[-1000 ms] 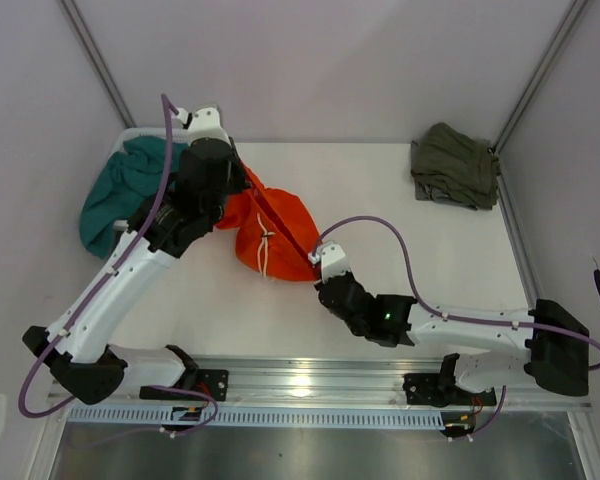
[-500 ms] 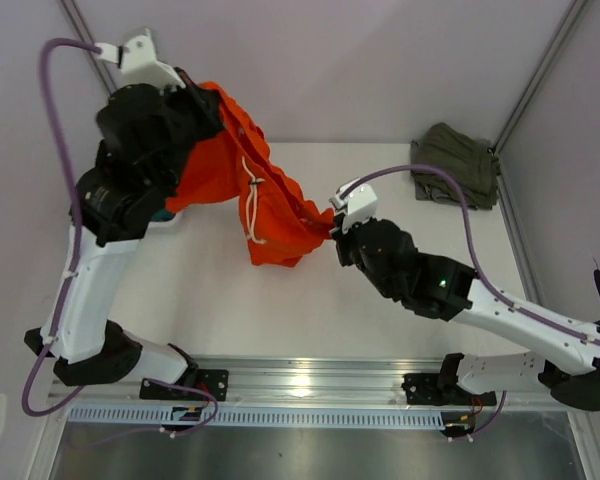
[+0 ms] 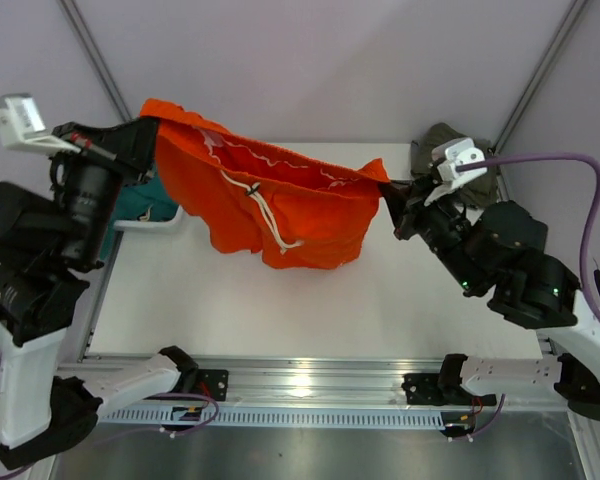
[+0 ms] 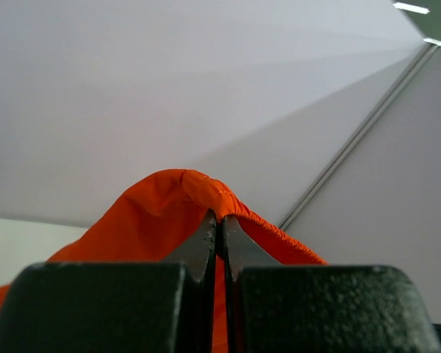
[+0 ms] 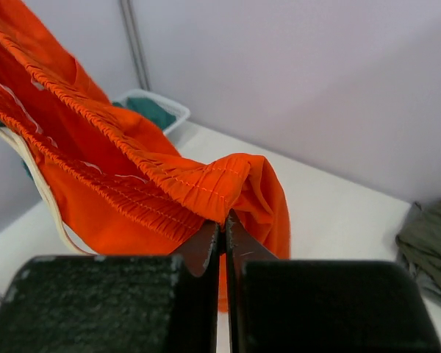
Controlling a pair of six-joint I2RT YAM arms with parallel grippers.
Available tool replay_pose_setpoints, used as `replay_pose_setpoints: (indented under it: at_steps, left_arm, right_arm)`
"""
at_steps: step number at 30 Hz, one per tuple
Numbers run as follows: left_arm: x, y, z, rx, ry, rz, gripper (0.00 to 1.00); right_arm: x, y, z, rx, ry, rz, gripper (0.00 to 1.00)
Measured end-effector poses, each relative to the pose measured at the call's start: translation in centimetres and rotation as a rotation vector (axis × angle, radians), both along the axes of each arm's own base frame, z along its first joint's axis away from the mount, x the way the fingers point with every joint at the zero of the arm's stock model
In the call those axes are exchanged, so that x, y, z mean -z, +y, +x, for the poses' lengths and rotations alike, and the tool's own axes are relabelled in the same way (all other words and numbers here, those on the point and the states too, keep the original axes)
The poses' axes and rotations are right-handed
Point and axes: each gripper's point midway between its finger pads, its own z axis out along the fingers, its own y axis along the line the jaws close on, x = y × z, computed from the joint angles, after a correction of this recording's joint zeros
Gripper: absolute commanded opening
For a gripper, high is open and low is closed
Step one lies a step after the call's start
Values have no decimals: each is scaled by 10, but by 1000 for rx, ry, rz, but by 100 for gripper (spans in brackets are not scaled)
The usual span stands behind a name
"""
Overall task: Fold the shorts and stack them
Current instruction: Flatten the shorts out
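Bright orange soft-fabric shorts (image 3: 280, 205) stretched midair.
Left hand (image 4: 219, 220) and right hand (image 5: 222, 223) clamp the waistband (image 5: 162, 176); thin pinch could slip.

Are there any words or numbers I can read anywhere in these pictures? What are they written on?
None: no word, number or brand can be read in any view.
The orange shorts are plain fabric, with a white drawstring.
A small dark spot by the drawstring is too small to read.
The green shorts show no writing.
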Motion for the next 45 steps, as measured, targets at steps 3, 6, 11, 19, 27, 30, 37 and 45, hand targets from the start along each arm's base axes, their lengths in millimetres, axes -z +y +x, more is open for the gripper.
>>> replay_pose_setpoints:
  at_steps: [3, 6, 11, 19, 27, 30, 37, 45]
  left_arm:
    - [-9, 10, -22, 28, -57, -36, 0]
    - [-15, 20, -37, 32, -98, -63, 0]
    - [-13, 23, -33, 7, -93, -68, 0]
    - [18, -3, 23, -62, 5, -4, 0]
    - [82, -30, 126, -107, 177, 88, 0]
    - [115, -36, 163, -116, 261, 120, 0]
    - [68, -29, 165, -117, 182, 85, 0]
    - [-28, -22, 150, -65, -36, -6, 0]
  right_arm:
    - [-18, 3, -16, -67, -33, 26, 0]
    - [-26, 8, -26, -119, -56, 24, 0]
    - [-28, 9, -18, -79, -80, -23, 0]
    - [-4, -13, 64, 124, -24, -110, 0]
    - [51, -51, 175, 159, 192, -16, 0]
    - [60, -54, 200, 138, 248, 26, 0]
    - [-19, -44, 213, 38, 125, 111, 0]
    - [-83, -44, 219, -61, -20, 200, 0]
